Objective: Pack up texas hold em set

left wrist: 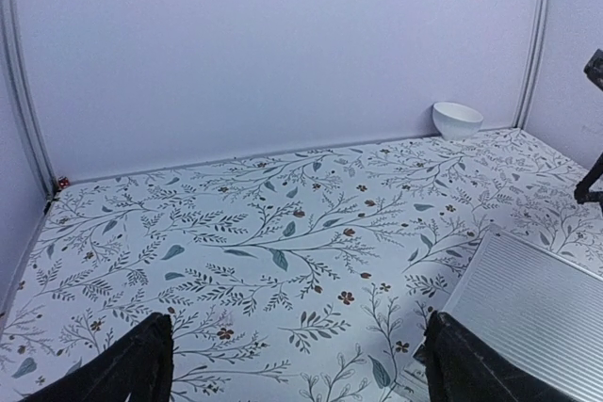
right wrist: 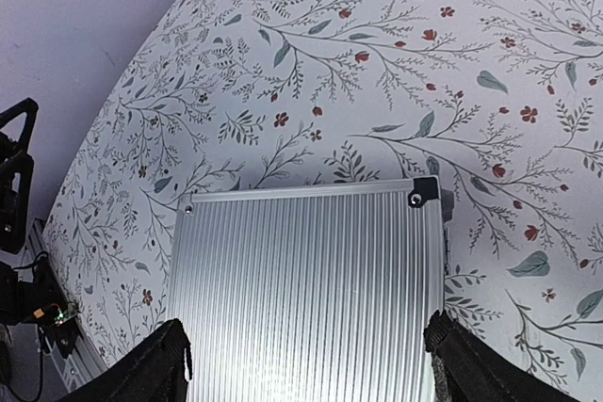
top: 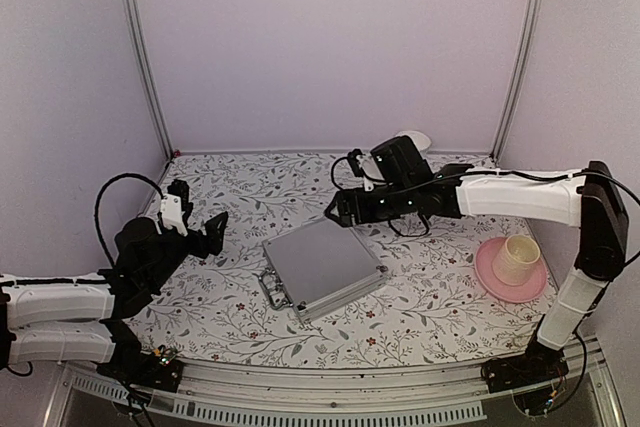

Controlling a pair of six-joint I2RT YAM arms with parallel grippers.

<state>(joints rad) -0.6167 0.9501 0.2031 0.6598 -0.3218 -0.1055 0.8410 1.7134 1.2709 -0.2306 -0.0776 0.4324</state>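
- One briefcase [top: 322, 269]: silver, ribbed lid, black corner caps. It lay shut and flat mid-table.
- My left gripper [top: 213, 231] hung left of it, jaws spread, empty.
- My right gripper [top: 340, 209] hung over its far edge, jaws spread, empty.
- Also counted: one cream cup [top: 516, 259] on one pink plate [top: 490, 277] at right, one white bowl [left wrist: 457, 120] far.

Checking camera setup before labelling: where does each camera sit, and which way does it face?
Top external: high behind the robot, looking down on the table and closed silver briefcase; left arm, right arm, left end effector, right end effector show.
Left wrist: low on the left arm, facing the back wall and white bowl; its own fingers at the bottom corners.
Right wrist: looking down on the briefcase; own fingers at bottom.
Shared: all three show the briefcase.
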